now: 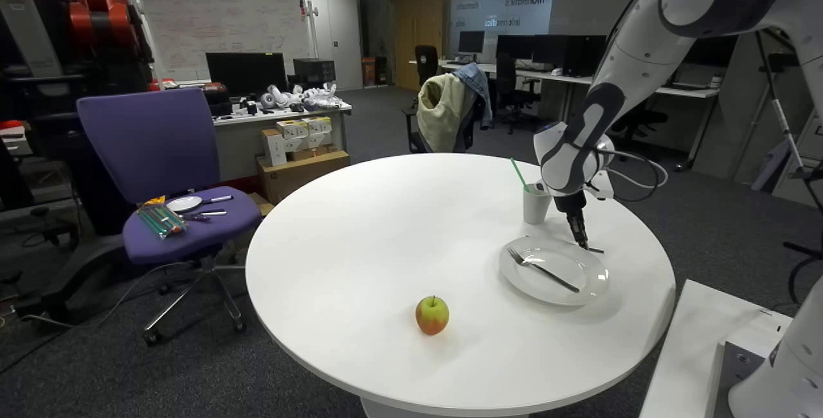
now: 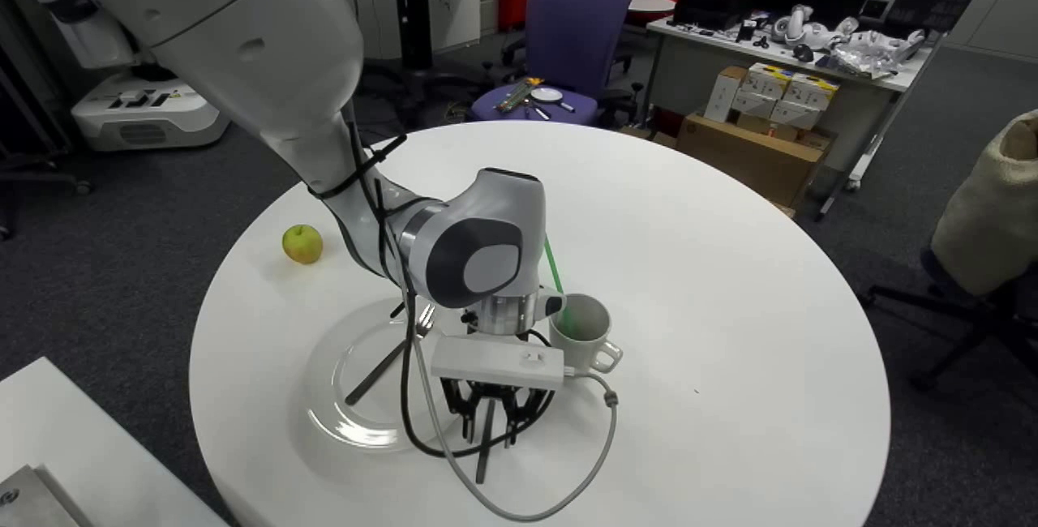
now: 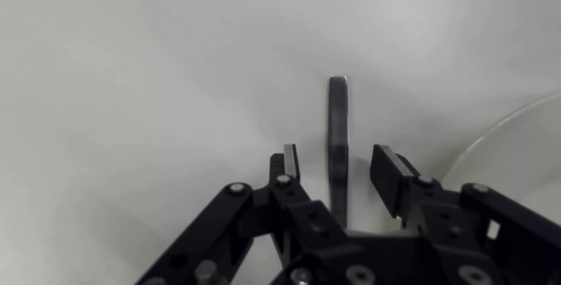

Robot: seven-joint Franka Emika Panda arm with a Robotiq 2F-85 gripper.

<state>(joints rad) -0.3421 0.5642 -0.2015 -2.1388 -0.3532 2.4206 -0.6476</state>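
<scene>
My gripper (image 3: 335,158) is open, its fingers on either side of a dark utensil handle (image 3: 338,118) on the white table. Gaps show between both fingers and the handle. The utensil's other end is hidden by the gripper. In both exterior views the gripper (image 1: 582,243) (image 2: 489,438) is low beside a white plate (image 1: 514,280) (image 2: 320,405). A fork (image 1: 551,274) (image 2: 381,370) with a dark handle lies on the plate. A white mug (image 1: 535,207) (image 2: 585,326) stands close to the gripper and holds a green stick (image 1: 519,173) (image 2: 553,263).
A yellow-green and red apple (image 1: 432,315) (image 2: 302,244) sits on the round white table (image 1: 360,231) beyond the plate. A purple chair (image 1: 148,141) bears a packet and several utensils. A low white stand (image 1: 701,334) carries the arm's base. Cables (image 2: 519,515) hang round the wrist.
</scene>
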